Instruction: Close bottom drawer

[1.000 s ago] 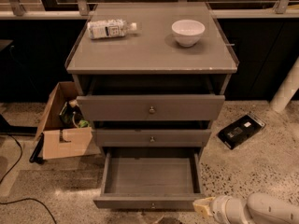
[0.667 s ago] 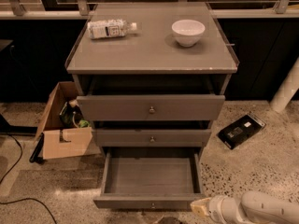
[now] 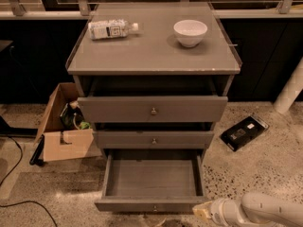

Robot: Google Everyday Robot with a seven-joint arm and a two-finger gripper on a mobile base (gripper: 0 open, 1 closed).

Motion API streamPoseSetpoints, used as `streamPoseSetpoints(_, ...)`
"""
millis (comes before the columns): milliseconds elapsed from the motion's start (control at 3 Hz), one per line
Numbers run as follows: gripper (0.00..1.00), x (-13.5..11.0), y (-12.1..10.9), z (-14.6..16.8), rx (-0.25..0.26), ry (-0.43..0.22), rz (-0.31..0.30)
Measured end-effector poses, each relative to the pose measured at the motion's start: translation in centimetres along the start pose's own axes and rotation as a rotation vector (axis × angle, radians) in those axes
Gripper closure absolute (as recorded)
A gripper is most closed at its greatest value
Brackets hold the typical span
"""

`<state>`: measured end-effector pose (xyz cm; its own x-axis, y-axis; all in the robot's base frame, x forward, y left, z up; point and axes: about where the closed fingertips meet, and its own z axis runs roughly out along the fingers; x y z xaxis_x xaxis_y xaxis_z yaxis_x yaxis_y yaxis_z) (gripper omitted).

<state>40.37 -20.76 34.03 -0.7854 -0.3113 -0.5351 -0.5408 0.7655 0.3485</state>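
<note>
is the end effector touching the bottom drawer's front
Cannot tell. In the camera view the end effector overlaps the front right corner of the open bottom drawer, but neither contact nor a gap shows plainly.

Dim, warm light falls from above: the grey surface (image 3: 151,56) shows a soft sheen, the white bowl (image 3: 190,32) casts a faint shadow, and the gaps below lie dark. The pale claw (image 3: 200,213), lower right beside the bottom drawer (image 3: 151,178) front corner, catches light.
</note>
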Motion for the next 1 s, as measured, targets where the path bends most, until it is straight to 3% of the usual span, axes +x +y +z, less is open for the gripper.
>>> streamPoseSetpoints(333,1.0,0.3,-0.2,0.7,0.014,-0.017,0.016)
streamPoseSetpoints(1000,1.0,1.7,-1.8,5.7,-0.016,0.018,0.072)
